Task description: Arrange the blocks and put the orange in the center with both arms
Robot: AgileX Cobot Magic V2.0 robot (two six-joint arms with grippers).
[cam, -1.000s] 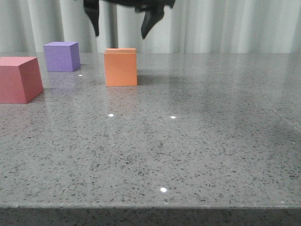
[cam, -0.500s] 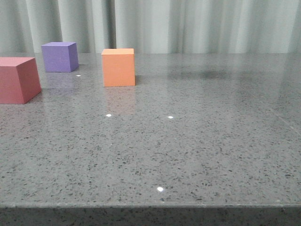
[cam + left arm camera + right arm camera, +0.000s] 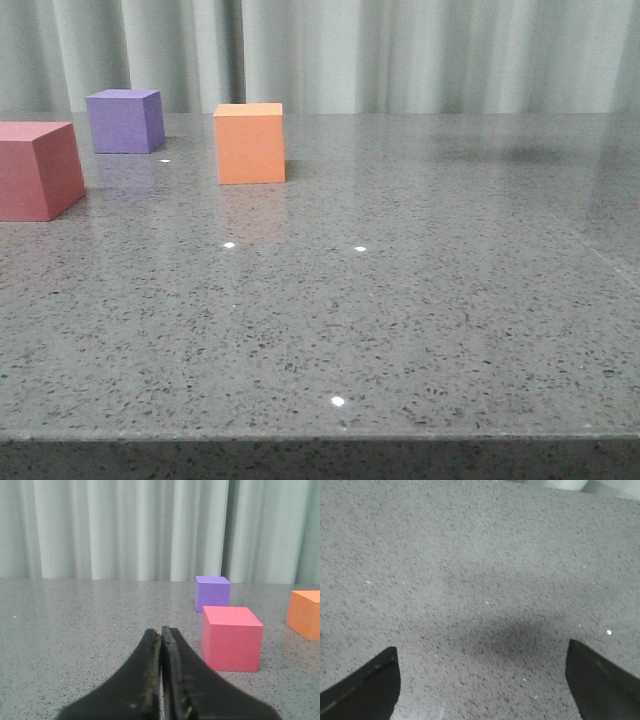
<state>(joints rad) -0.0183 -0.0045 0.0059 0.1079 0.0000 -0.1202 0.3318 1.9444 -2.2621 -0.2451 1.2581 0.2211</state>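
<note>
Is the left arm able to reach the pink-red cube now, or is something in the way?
Probably yes. The left gripper is shut and empty, and only bare table lies between it and the pink-red cube. It must open first.

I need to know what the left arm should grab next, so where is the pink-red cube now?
In the front view the pink-red cube sits at the table's far left edge, nearer the camera than the purple cube and left of the orange cube, touching neither.

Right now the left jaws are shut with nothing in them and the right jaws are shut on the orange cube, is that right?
Not quite. The left gripper is shut and empty, but the right gripper is open over bare table, as the right wrist view shows. The orange cube stands free on the table.
</note>
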